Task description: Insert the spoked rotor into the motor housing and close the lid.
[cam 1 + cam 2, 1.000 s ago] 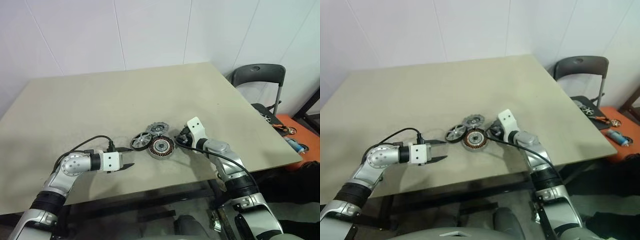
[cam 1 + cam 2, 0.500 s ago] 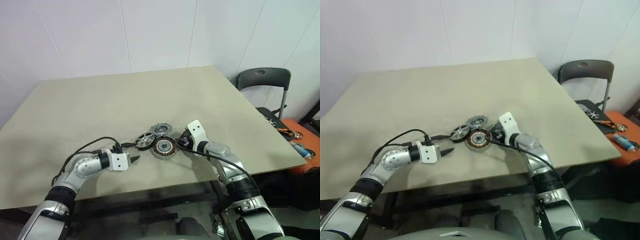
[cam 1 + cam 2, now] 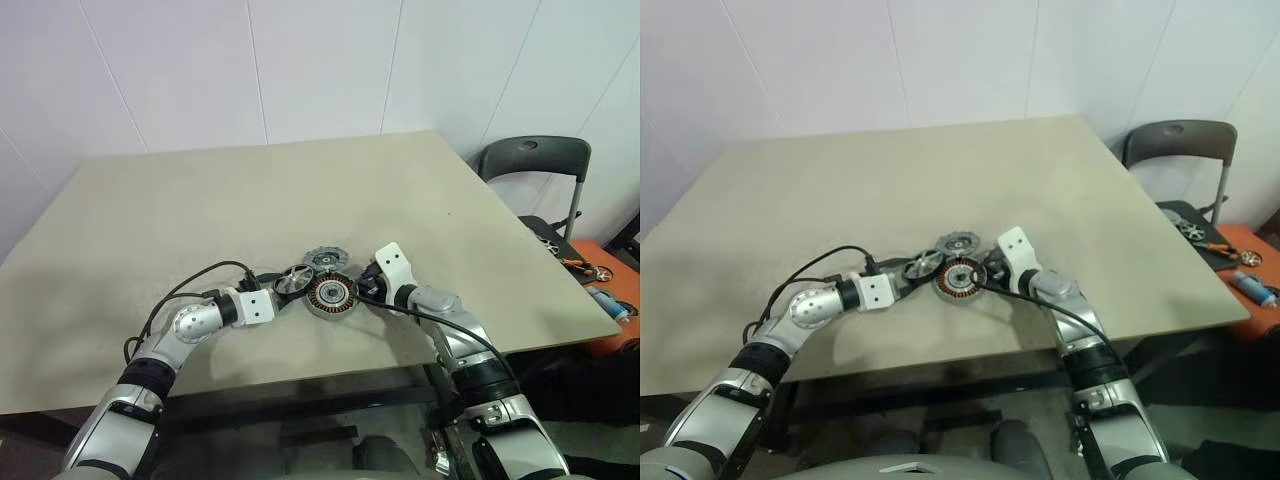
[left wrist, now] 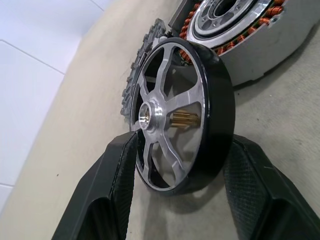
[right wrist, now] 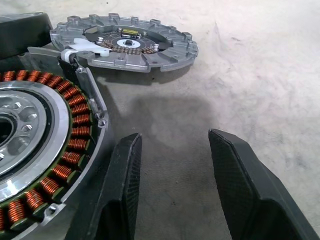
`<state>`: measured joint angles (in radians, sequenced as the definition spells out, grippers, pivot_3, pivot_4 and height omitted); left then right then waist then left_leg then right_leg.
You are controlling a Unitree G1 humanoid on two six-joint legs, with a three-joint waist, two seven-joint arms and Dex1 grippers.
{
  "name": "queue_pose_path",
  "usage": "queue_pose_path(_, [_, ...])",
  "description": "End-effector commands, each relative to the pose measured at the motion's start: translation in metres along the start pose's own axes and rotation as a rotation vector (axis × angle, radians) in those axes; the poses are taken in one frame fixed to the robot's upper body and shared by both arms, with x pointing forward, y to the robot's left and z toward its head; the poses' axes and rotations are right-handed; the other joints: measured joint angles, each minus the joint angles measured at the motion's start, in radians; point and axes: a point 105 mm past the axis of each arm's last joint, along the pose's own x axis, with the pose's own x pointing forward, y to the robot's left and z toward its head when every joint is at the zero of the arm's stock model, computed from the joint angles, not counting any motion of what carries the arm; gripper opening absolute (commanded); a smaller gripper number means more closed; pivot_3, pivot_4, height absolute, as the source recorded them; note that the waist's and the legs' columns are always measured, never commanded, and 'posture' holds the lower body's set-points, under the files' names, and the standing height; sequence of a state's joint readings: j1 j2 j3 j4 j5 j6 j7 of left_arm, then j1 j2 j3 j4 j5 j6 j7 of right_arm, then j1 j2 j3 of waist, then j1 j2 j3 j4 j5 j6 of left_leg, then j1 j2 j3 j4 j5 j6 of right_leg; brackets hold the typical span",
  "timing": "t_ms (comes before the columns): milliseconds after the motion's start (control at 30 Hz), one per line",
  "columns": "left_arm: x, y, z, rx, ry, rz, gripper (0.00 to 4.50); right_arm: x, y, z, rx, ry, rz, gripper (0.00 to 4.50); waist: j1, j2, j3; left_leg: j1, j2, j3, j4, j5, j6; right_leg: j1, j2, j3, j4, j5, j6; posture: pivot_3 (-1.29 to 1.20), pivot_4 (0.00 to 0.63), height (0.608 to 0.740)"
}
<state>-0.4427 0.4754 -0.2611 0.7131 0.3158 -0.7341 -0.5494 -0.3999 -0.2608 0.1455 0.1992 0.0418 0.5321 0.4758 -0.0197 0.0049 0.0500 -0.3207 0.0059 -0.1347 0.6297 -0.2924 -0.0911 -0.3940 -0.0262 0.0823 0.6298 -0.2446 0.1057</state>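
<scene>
I've got the L claw (image 4: 182, 165) spread wide around the rotor (image 4: 182, 115), not pinching; R claw (image 5: 172, 185) open, empty, beside the housing (image 5: 45, 150).

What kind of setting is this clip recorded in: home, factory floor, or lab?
Most likely a lab or workshop test room. A plain beige table stands against bare white wall panels and carries only motor parts: the motor housing, the lid and a spoked rotor. A folding chair stands beside it.
</scene>
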Motion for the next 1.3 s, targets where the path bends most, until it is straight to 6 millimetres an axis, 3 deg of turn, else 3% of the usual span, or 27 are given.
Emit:
queue_pose_path(33, [0.002,0.010,0.015,0.012,-0.041,0.019,2.67,-0.001,0.004,0.013,-0.029,-0.046,0.005,2.25,-0.001,0.000,0.000,0.000,0.000,0.000,0.000,0.000,0.000,0.000,0.000,0.000,0.000,0.000,0.000,0.00,0.000,0.740])
queue_pose_path(167, [-0.004,0.002,0.013,0.011,-0.030,-0.006,2.67,-0.002,0.004,0.012,-0.027,-0.044,0.004,2.25,-0.002,0.000,0.000,0.000,0.000,0.000,0.000,0.000,0.000,0.000,0.000,0.000,0.000,0.000,0.000,0.00,0.000,0.740])
queue_pose_path(333, [-0.009,0.000,0.008,0.016,-0.010,-0.018,1.74,-0.003,0.003,0.012,-0.028,-0.043,0.001,2.25,-0.002,0.000,0.000,0.000,0.000,0.000,0.000,0.000,0.000,0.000,0.000,0.000,0.000,-0.002,-0.003,0.00,0.000,0.740])
queue_pose_path(500, [-0.013,0.001,-0.001,0.018,0.023,-0.019,1.74,-0.002,0.001,0.012,-0.032,-0.041,0.000,2.25,-0.004,0.000,0.000,0.000,0.000,0.000,0.000,0.000,0.000,0.000,0.000,0.000,-0.001,-0.002,-0.003,0.00,0.000,0.740])
queue_pose_path(833, [-0.006,0.007,0.012,0.054,0.004,0.031,1.73,0.001,0.004,0.013,-0.038,-0.039,0.007,2.25,-0.006,0.000,0.000,0.000,0.000,0.000,0.000,0.000,0.000,-0.001,0.000,0.000,-0.001,-0.002,-0.003,0.00,0.000,0.740])
queue_pose_path(1133, [-0.009,0.055,0.021,0.077,-0.013,0.159,1.73,0.003,0.002,0.016,-0.045,-0.043,0.006,2.25,-0.016,-0.001,0.001,-0.001,0.000,0.000,0.000,0.000,0.000,-0.001,0.000,0.000,-0.001,-0.002,-0.003,0.00,0.000,0.740])
queue_pose_path(1233, [-0.011,0.073,0.031,0.112,-0.046,0.207,1.21,0.003,0.002,0.016,-0.048,-0.042,0.007,2.25,-0.022,-0.001,0.001,-0.001,0.000,0.000,-0.001,0.000,0.000,-0.001,0.000,0.000,-0.001,-0.002,-0.002,0.00,0.000,0.740])
queue_pose_path(1300, [-0.012,0.084,0.038,0.145,-0.067,0.236,0.56,0.004,0.002,0.016,-0.050,-0.041,0.007,2.25,-0.023,-0.001,0.001,-0.002,0.000,0.000,-0.001,0.000,0.000,-0.002,0.000,0.000,-0.001,-0.002,-0.002,0.00,0.000,0.740])
